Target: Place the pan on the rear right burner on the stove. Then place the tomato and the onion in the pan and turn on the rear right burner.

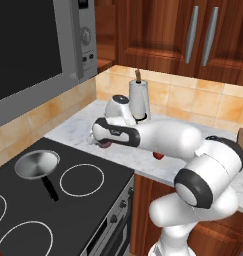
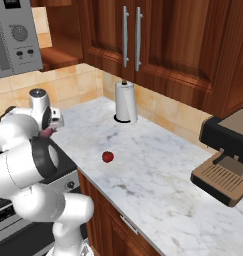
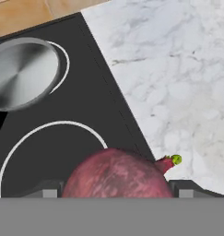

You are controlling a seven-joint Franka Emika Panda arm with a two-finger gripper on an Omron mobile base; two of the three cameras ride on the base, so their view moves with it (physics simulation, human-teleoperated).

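The pan [image 1: 37, 164] sits empty on the rear right burner [image 3: 62, 60] of the stove [image 1: 93, 205]. The fingers [image 3: 117, 186] pinch the onion [image 3: 117, 177] above the stove's edge. The tomato [image 2: 108, 157] lies on the table [image 2: 158, 185].

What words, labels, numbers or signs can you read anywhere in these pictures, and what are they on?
None can be read.
Small dark mark on the robot's forearm: too small and blurred to read.
Microwave control panel: a dial and buttons, with no legible lettering.
Stove front knobs: no readable markings.
Paper towel roll, coffee machine, pan, tomato and onion: no text.
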